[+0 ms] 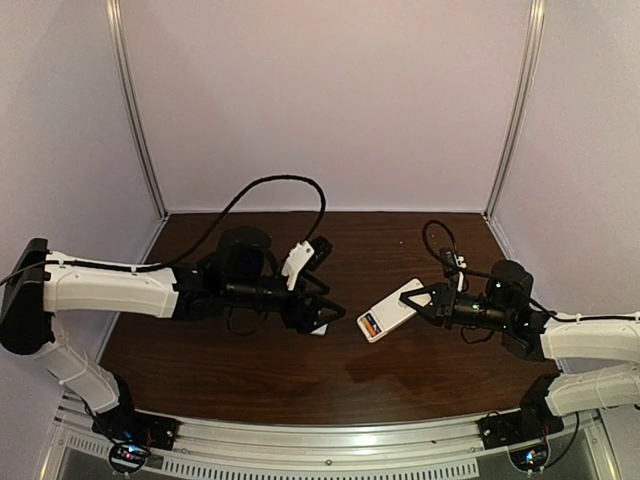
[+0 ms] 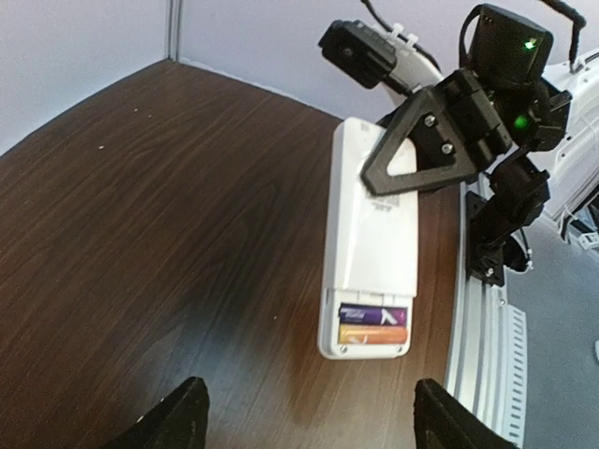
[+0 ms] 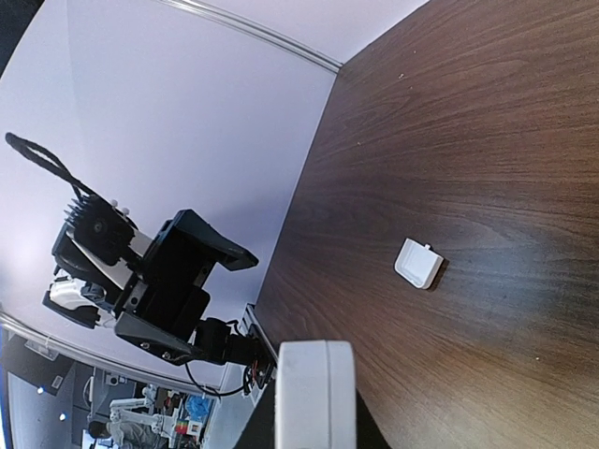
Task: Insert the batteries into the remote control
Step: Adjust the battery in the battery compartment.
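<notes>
Right gripper (image 1: 420,300): closed on the remote control (image 2: 370,253); its black triangular fingers (image 2: 416,150) clamp the slab near one end, across its width; the top view shows the same grip.
Remote control: reaches out from the right gripper's jaws toward the left gripper, back side up in the left wrist view; it looks held clear of the table (image 2: 140,234), with a shadow under it, though the gap is hard to judge.
Battery compartment: at the remote's end farthest from the right gripper, uncovered.
Purple battery (image 2: 372,316): lies crosswise in the compartment, on the side nearer the right gripper.
Orange battery (image 2: 372,333): touches the purple one, lying alongside it, on the side nearer the remote's tip; both show as a small coloured patch in the top view.
Left gripper (image 2: 314,416): open and holding nothing; its two fingers (image 2: 182,412) are spread wide; the remote's battery end lies just ahead of them, apart from both.
Cover piece (image 3: 418,263): small white flat piece lying on the table ahead of the right gripper, beyond the remote's tip; in the top view it sits just under the left gripper's tip.
</notes>
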